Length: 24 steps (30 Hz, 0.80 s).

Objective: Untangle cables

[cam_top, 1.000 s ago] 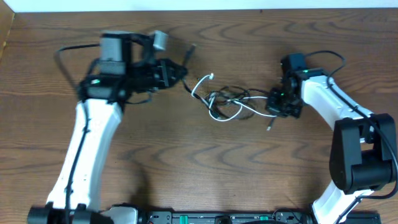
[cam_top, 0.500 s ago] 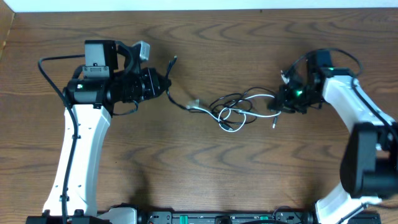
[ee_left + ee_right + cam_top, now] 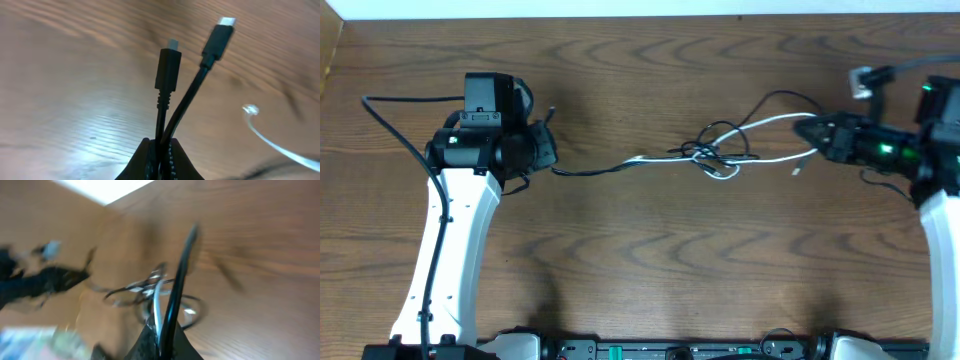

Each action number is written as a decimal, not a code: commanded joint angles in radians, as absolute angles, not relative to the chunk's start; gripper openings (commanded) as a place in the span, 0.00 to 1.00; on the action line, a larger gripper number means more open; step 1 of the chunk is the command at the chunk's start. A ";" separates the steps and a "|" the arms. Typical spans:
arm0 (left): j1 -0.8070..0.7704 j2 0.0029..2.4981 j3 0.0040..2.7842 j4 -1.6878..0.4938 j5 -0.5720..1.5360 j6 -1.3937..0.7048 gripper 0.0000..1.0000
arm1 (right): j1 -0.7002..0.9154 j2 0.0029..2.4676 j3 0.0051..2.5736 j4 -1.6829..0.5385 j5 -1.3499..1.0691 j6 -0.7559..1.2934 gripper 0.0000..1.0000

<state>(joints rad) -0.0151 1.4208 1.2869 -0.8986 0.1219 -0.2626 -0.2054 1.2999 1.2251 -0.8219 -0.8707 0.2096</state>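
Now | left claw (image 3: pixel 159 150) clenched on black cable (image 3: pixel 167 75); right claw (image 3: pixel 161 336) grasping black and white cables (image 3: pixel 712 157); right-wrist view blurred

I count three cables on the bench (image 3: pixel 640 280): two black cables (image 3: pixel 590 170) and one white cable (image 3: pixel 770 122). My left wrist view shows two black plugs (image 3: pixel 168 70) and one white plug (image 3: pixel 250 109). Two arms: left arm (image 3: pixel 450 250), right arm (image 3: pixel 945 240).
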 commanded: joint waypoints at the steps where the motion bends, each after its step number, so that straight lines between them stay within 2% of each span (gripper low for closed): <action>1: -0.012 1.425 1.279 -0.904 -0.047 -0.332 0.07 | -0.230 1.253 1.238 -0.854 -0.500 0.373 0.01; 3: -0.012 1.428 1.279 -0.904 -0.046 -0.332 0.07 | -0.230 1.242 1.238 -0.882 -0.373 0.404 0.01; 7: -0.012 1.448 1.279 -0.910 -0.021 -0.339 0.07 | -0.223 1.244 1.238 -0.922 -0.355 0.391 0.01; 10: -0.012 1.479 1.279 -0.915 0.092 -0.295 0.07 | -0.205 1.245 1.238 -0.925 -0.440 0.321 0.01; 14: -0.032 1.527 1.279 -0.908 0.346 -0.109 0.08 | -0.171 1.245 1.238 -0.924 -0.596 0.236 0.01; 16: -0.054 1.539 1.279 -0.904 0.471 -0.009 0.17 | -0.146 1.245 1.238 -0.924 -0.635 0.219 0.01; 17: -0.067 1.540 1.279 -0.904 0.527 0.036 0.29 | -0.131 1.245 1.238 -0.924 -0.636 0.219 0.01; 20: -0.116 1.540 1.279 -0.891 0.646 0.121 0.54 | -0.082 1.246 1.238 -0.922 -0.636 0.220 0.01; 24: -0.183 1.540 1.279 -0.870 0.686 0.133 0.69 | -0.038 1.246 1.238 -0.907 -0.635 0.233 0.01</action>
<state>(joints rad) -0.1371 1.5429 1.2865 -0.8799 0.5598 0.0471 -0.0685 1.2499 1.2255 -0.9176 -0.6018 0.2474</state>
